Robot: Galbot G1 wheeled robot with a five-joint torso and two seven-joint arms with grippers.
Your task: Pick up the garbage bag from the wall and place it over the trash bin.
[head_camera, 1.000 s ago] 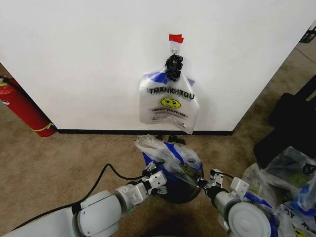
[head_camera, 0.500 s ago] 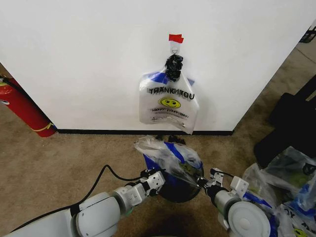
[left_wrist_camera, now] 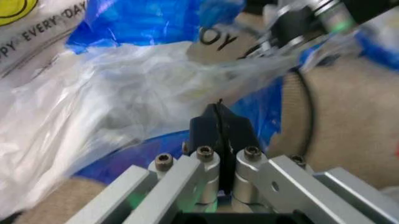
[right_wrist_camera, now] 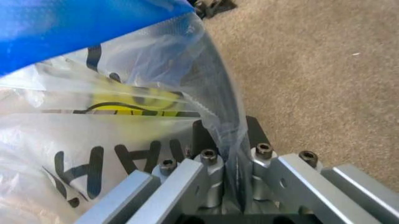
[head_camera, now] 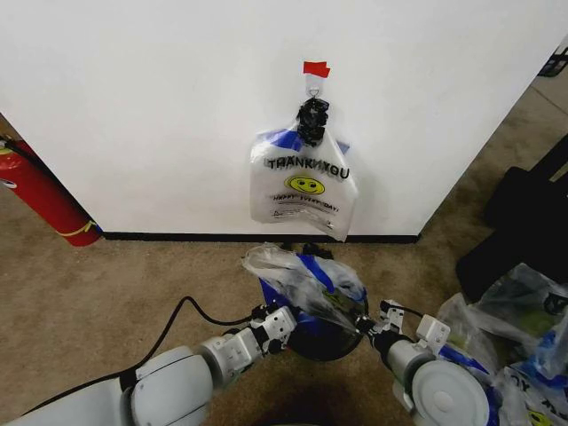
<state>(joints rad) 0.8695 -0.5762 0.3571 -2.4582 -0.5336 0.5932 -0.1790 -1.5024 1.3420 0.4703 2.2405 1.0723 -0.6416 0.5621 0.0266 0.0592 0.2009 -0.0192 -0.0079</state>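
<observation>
The thin see-through plastic garbage bag (head_camera: 306, 280) with blue sides and black lettering lies crumpled and stretched across the mouth of the small round dark trash bin (head_camera: 321, 339) on the brown carpet, just in front of the plain white wall (head_camera: 160, 106) with its black baseboard. A second bag of the same kind (head_camera: 303, 182), with "THANK YOU" lettering and a yellow smiley, hangs from the metal hook (head_camera: 313, 87) under a small red tape strip (head_camera: 316, 68). The left claw (left_wrist_camera: 219, 127) sits at the bin's left edge with its dark jaws pressed together; whether film is pinched between them cannot be told from the left wrist view, though the bag's blue and clear plastic lies right against its tips. The right claw (right_wrist_camera: 232, 140) is at the bin's right edge, closed on a fold of the clear film that runs down between its pads. To do this step well, I judge the two claws should draw the opening apart evenly, so that the film goes taut across the bin's rim without tearing, then lower both sides together past the rim so the bag's mouth wraps it all round. The film is slippery and thin: a hard pull on one side could drag the light bin over or slip the plastic out of the grip.
</observation>
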